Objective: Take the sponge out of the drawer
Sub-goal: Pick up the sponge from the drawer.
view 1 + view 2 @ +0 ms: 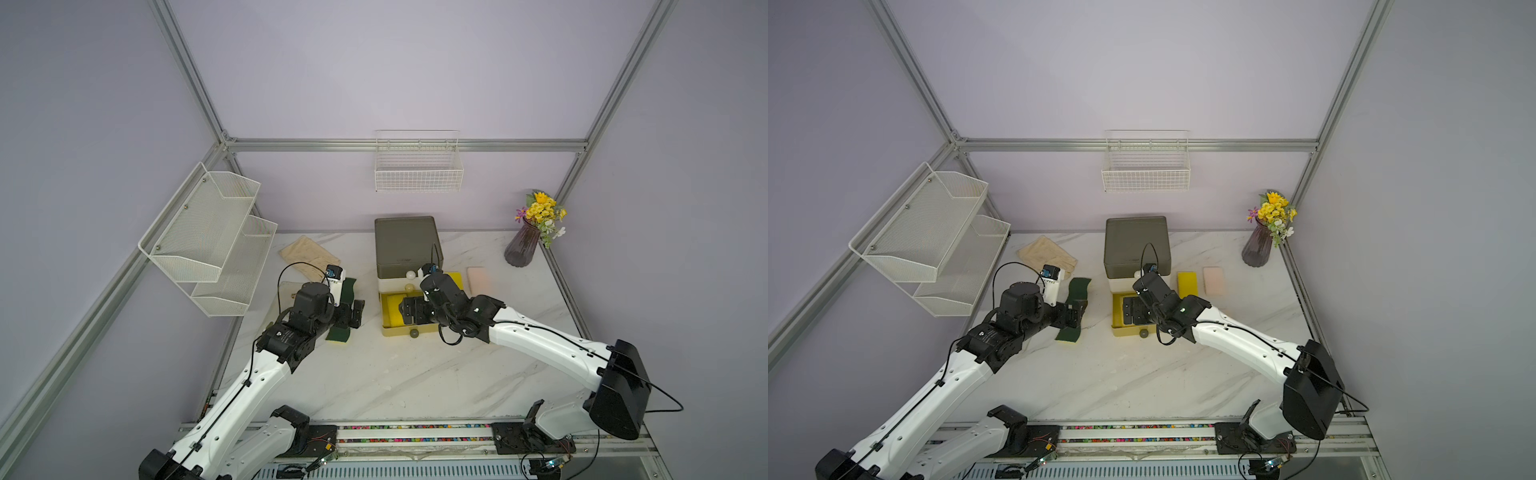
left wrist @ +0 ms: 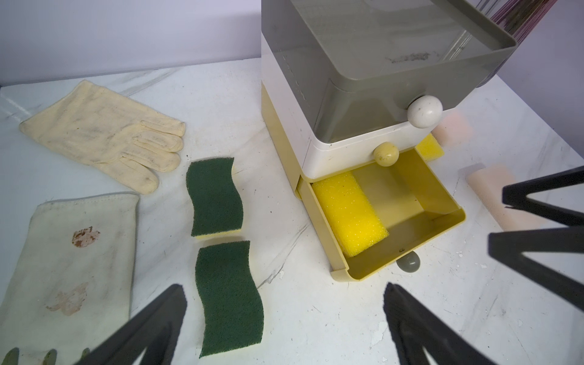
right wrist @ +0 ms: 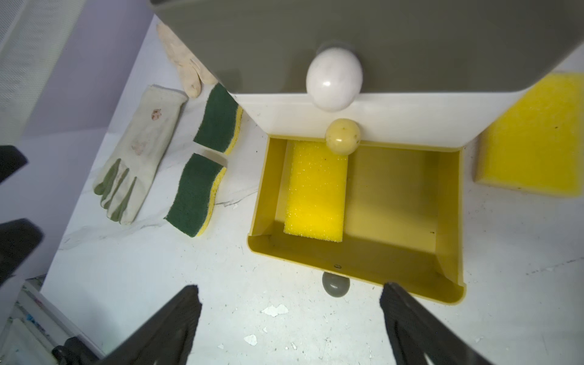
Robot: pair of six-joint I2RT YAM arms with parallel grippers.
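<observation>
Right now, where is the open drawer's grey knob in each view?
In a top view: grey knob, below centre.
In a top view: grey knob, below centre.
Left wrist: grey knob, lower right of centre.
Right wrist: grey knob, lower middle.
Shared landmark: the open yellow drawer it fronts.
</observation>
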